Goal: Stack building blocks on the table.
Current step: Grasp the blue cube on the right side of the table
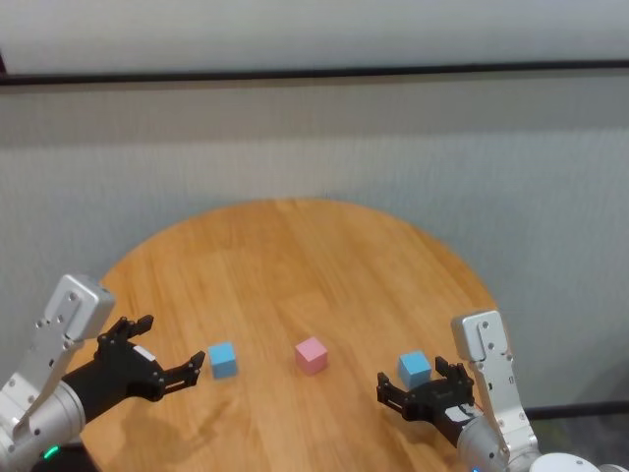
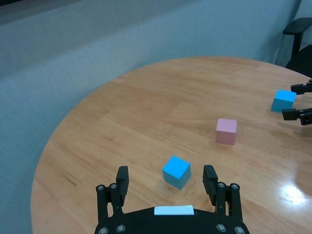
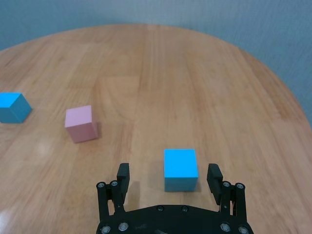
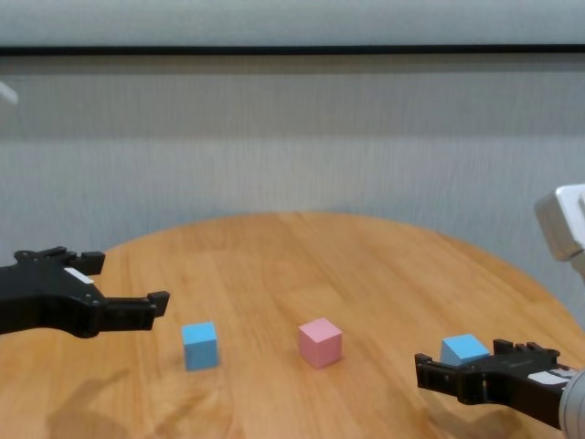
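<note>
Three building blocks sit on the round wooden table (image 1: 295, 256): a light blue one (image 1: 222, 360) on the left, a pale pink one (image 1: 311, 355) in the middle, a second light blue one (image 1: 414, 369) on the right. My left gripper (image 1: 177, 346) is open and raised well above the table, with the left blue block (image 2: 176, 172) just ahead of its fingertips. My right gripper (image 1: 418, 385) is open, with the right blue block (image 3: 180, 169) between its fingertips, not touching. The pink block (image 3: 80, 123) stands alone between the two blue ones.
A grey panel wall (image 1: 314, 147) stands behind the table. A black office chair (image 2: 300, 29) shows beyond the table's far side in the left wrist view. The table's near edge lies close to both arms.
</note>
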{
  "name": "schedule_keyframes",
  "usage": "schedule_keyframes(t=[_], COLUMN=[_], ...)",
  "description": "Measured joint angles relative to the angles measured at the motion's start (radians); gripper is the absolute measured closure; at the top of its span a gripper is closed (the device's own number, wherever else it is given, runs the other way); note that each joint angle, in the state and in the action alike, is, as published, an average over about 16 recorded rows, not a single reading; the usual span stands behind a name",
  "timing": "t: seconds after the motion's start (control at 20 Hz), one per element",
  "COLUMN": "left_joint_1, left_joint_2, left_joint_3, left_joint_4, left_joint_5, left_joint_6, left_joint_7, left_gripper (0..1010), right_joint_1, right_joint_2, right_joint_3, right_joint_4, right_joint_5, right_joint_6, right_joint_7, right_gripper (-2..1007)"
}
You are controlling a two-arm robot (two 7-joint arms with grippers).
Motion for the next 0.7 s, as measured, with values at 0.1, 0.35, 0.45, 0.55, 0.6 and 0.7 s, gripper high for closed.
schedule_keyframes(t=[0.1,0.35,0.45,0.55,0.6,0.7], left_joint_1=[0.000,0.000,0.000,0.000,0.000,0.000], left_joint_2=[0.000,0.000,0.000,0.000,0.000,0.000], left_joint_3=[0.000,0.000,0.000,0.000,0.000,0.000], left_joint_4=[0.000,0.000,0.000,0.000,0.000,0.000], left_joint_5=[0.000,0.000,0.000,0.000,0.000,0.000], left_joint_6=[0.000,0.000,0.000,0.000,0.000,0.000], left_joint_7=[0.000,0.000,0.000,0.000,0.000,0.000], left_gripper=[10,10,10,10,10,10], right_joint_1=[0.004,0.013,0.015,0.017,0.017,0.018], right_joint_2=[-0.004,-0.012,-0.015,-0.017,-0.018,-0.021], right_joint_3=[0.001,0.006,0.009,0.011,0.013,0.016], right_joint_4=[0.008,0.027,0.033,0.038,0.040,0.044], right_joint_5=[-0.005,-0.014,-0.017,-0.020,-0.022,-0.024], right_joint_6=[-0.004,-0.013,-0.016,-0.018,-0.019,-0.019], right_joint_7=[0.006,0.018,0.023,0.026,0.027,0.030], right_gripper=[1,1,1,0,0,0])
